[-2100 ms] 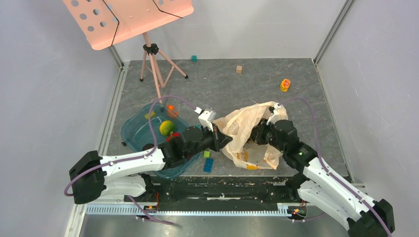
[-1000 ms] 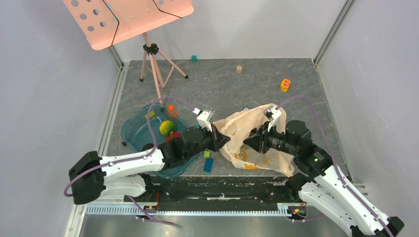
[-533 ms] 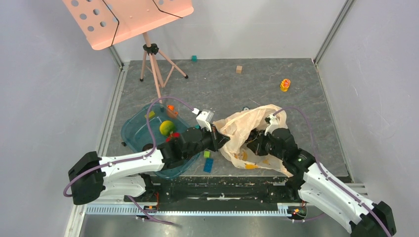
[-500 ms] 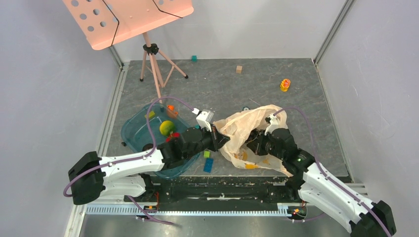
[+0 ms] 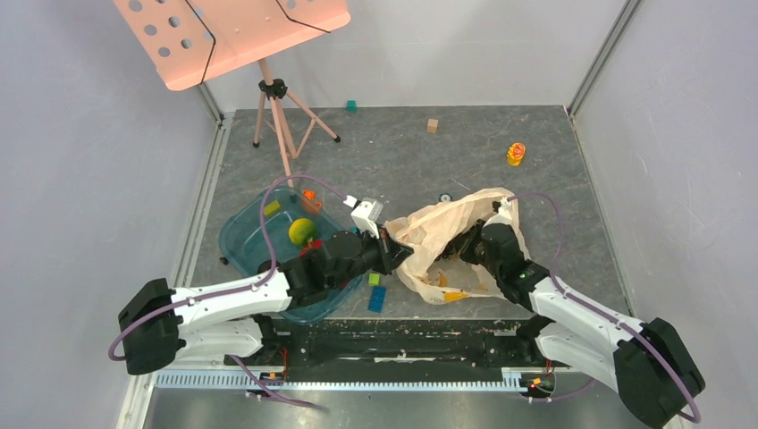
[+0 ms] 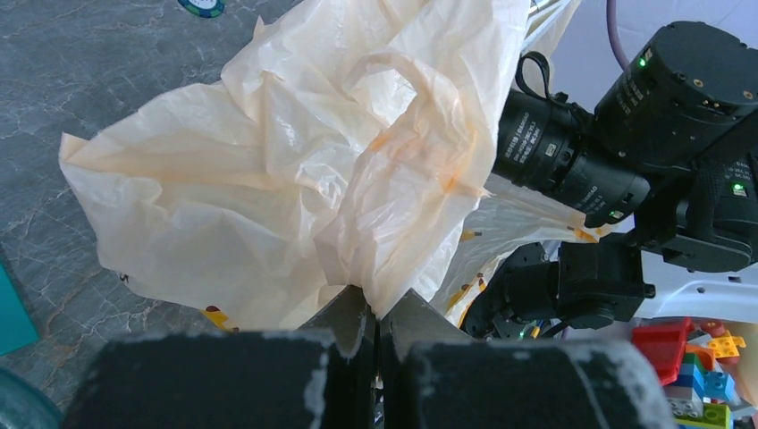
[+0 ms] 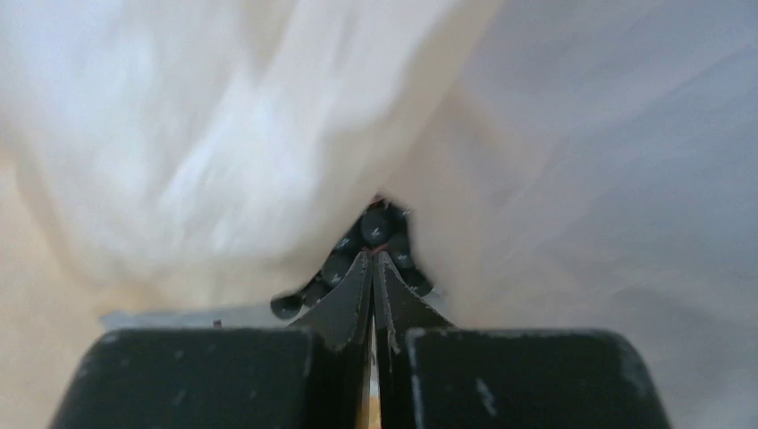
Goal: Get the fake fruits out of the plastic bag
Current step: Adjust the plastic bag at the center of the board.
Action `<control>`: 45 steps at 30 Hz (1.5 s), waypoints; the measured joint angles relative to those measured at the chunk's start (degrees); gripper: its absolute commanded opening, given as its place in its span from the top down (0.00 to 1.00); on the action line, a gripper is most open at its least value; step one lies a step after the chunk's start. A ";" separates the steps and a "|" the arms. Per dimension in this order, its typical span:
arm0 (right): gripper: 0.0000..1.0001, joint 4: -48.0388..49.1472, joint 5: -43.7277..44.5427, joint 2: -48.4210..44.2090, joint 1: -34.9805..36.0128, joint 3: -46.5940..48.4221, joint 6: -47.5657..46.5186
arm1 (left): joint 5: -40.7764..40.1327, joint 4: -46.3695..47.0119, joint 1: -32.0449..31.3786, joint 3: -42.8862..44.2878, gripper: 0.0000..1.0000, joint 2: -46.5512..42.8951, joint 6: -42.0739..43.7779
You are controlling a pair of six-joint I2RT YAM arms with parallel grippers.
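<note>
Pinching hand: the left hand [image 6: 377, 315] is shut tight on a fold of the plastic bag [image 6: 268, 179], at the bag's left edge.
Right hand: the right hand [image 7: 373, 261] is inside the bag. Its two fingers are pressed together, with the tips right at the grapes [image 7: 375, 228]. I cannot tell if it has nipped them.
Plastic bag: thin, crinkly and see-through peach, with small orange marks. It sits puffed up on the tabletop [image 5: 402, 152], near and a bit right of the middle.
Grapes: small, round, shiny dark balls in a bunch, deep in the bag, with pale plastic all around.
Tray: a see-through teal tray [image 5: 240, 241] with round corners, left of the bag. A yellow-green ball [image 5: 302, 231] lies in it.
Blocks: a green block [image 5: 374, 279] and a blue block [image 5: 376, 299] lie near, between tray and bag.
Tabletop: flat and grey, with thin lines like stone. Far off lie a teal block [image 5: 351, 105], a tan block [image 5: 433, 125] and a yellow-orange toy [image 5: 516, 154].
Stand: a peach music stand [image 5: 232, 31] with round holes, on thin legs, far left.
Room: plain pale walls [image 5: 447, 54].
</note>
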 measured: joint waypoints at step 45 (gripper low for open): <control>0.61 13.18 -3.43 18.91 -15.26 -0.48 0.79 | 4.85 2.49 -0.48 2.49 0.98 12.28 0.24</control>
